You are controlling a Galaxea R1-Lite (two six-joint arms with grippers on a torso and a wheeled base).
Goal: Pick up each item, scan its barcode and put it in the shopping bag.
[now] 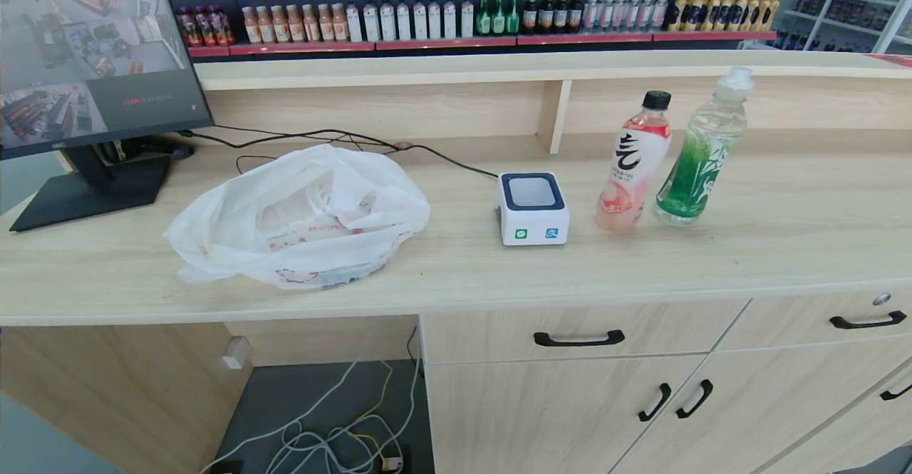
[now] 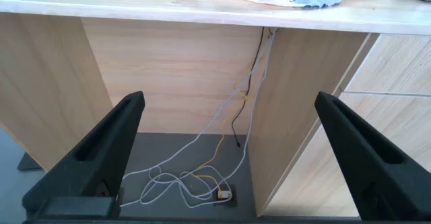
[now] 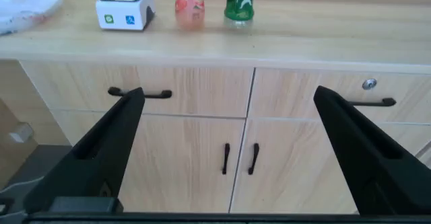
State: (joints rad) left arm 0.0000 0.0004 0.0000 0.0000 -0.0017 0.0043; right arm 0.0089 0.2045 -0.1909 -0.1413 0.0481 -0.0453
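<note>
White plastic shopping bag (image 1: 299,217) slumped on the wooden counter (image 1: 456,267), left of the scanner (image 1: 533,208); right of the scanner, pink bottle (image 1: 633,167) and green bottle (image 1: 702,153) upright, just beside each other. Left gripper (image 2: 229,99) spread wide, gripping nothing, low in front of the counter's open bay with loose cables (image 2: 188,180) on its floor, bag edge on the countertop above. Right gripper (image 3: 229,93) equally wide and unloaded, low facing the cupboard doors (image 3: 182,163) beneath scanner and bottles.
</note>
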